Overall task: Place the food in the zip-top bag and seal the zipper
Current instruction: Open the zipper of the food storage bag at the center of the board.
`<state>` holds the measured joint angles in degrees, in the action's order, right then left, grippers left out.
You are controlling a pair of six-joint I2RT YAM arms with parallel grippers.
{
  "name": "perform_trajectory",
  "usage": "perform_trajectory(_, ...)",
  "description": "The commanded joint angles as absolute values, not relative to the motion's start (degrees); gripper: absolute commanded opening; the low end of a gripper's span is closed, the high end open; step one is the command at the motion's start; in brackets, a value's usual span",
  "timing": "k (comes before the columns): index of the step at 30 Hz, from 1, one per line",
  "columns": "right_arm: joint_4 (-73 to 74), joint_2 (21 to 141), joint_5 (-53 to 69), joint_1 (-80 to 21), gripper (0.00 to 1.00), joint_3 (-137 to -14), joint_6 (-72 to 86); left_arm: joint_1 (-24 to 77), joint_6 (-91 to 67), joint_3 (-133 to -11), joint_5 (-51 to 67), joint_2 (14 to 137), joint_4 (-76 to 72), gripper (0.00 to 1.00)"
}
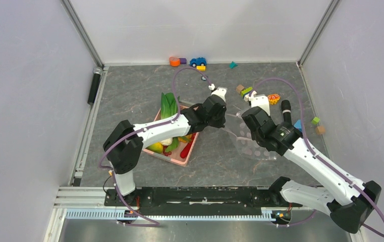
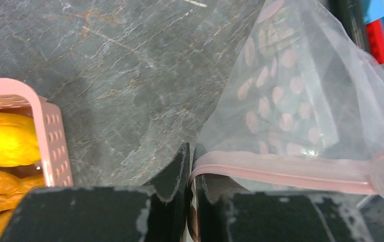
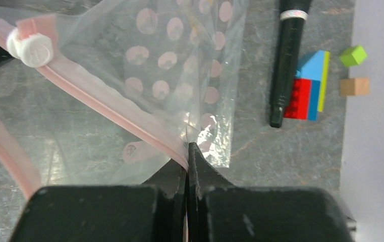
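Both left gripper and right gripper pinch shut on the pink zipper strip of the clear dotted plastic bag; any tug could slip it free.

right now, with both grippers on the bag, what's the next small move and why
Probably ease the left gripper and right gripper slightly apart to spread the mouth: both pinch the zipper of the zip-top bag, and the food lies in the pink basket.
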<state>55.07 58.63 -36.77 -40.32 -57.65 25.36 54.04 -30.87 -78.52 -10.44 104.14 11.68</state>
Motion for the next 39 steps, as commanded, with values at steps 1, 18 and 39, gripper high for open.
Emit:
perform_trajectory(1,45.7,56.0,-31.9,-39.6,0.00,-54.2,19.3,51.1,-25.0,-75.5,-8.4,104.5,12.0,0.13)
perform_trajectory(18,25.1,52.5,-27.7,-39.6,0.00,-44.0,20.7,51.2,-26.0,-69.4,11.6,94.7,7.3,0.63)
perform_trajectory(39,25.8,56.0,-31.8,-39.6,0.00,-43.3,19.4,47.5,-17.0,-76.6,-25.3,83.8,31.1,1.00)
